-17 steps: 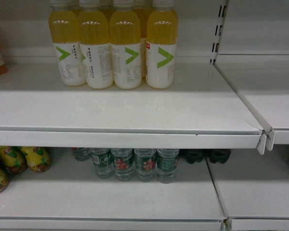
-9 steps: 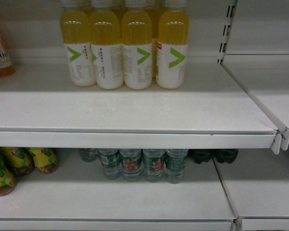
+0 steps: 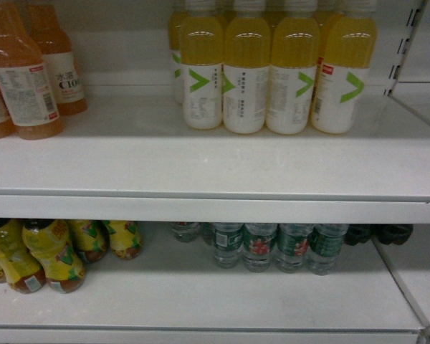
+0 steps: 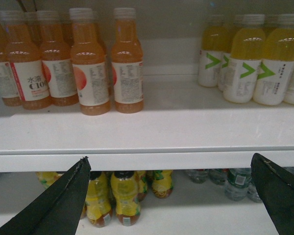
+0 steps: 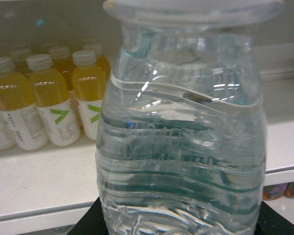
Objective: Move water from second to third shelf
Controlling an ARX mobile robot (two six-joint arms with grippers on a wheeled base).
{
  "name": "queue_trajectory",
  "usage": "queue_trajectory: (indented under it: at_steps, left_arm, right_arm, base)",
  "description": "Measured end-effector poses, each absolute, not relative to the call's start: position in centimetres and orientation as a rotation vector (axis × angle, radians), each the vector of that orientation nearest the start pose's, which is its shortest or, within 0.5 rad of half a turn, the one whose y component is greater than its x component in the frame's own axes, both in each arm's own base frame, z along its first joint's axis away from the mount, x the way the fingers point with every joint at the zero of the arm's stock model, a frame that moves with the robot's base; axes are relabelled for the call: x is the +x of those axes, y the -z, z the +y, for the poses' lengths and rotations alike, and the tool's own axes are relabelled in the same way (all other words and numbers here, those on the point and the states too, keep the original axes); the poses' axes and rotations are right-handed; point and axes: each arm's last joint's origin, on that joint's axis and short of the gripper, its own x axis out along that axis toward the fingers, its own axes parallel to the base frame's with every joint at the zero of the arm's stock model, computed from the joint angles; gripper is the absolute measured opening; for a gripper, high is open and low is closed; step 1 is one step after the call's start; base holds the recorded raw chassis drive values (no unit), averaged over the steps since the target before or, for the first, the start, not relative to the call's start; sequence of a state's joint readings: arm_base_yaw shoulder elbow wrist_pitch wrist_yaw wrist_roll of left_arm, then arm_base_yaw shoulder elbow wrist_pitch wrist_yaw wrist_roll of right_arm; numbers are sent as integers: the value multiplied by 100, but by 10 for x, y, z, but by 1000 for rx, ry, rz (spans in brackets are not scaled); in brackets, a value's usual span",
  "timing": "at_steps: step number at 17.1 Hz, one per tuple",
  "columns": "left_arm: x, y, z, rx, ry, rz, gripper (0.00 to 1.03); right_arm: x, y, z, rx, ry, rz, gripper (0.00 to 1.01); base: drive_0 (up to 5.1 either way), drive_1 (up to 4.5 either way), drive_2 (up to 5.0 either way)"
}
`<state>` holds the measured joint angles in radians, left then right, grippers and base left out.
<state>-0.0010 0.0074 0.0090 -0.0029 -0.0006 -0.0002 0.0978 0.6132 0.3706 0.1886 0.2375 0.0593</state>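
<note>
The clear ribbed plastic water bottle (image 5: 181,137) fills the right wrist view, standing upright with its long axis vertical and its white cap pointing up. It rises straight out of the right arm's fingers, whose dark edges show only at its base; they appear to be clamped on it. The white upper shelf (image 5: 34,181) lies just beyond and slightly lower, beside yellow juice bottles with green chevron labels (image 5: 54,105). The left arm's black fingers (image 4: 176,196) are spread wide and empty, facing the orange drink bottles (image 4: 90,68).
</note>
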Motion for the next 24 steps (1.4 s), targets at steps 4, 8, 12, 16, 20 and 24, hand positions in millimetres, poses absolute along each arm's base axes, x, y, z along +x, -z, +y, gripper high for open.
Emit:
queue_trajectory:
  at_steps: [4, 8, 12, 16, 20, 24]
  left_arm:
    - [98, -166, 0, 0, 0, 1, 98]
    - [98, -166, 0, 0, 0, -1, 98]
    - [98, -166, 0, 0, 0, 2, 98]
    - [98, -166, 0, 0, 0, 2, 98]
    - [98, -166, 0, 0, 0, 2, 98]
    - [98, -166, 0, 0, 0, 2, 98]
  right_arm:
    - [152, -249, 8, 50, 137, 51, 41]
    - [152, -249, 8, 51, 134, 51, 41]
    - [152, -249, 8, 49, 137, 54, 41]
    - [152, -249, 8, 50, 138, 53, 41]
    - [152, -249, 8, 49, 138, 57, 41]
    - [152, -249, 8, 50, 138, 53, 41]
  base:
    - [0, 0, 0]
    - [0, 0, 0]
    - [0, 0, 0]
    - [0, 0, 0]
    - [0, 0, 0]
    - [0, 0, 0]
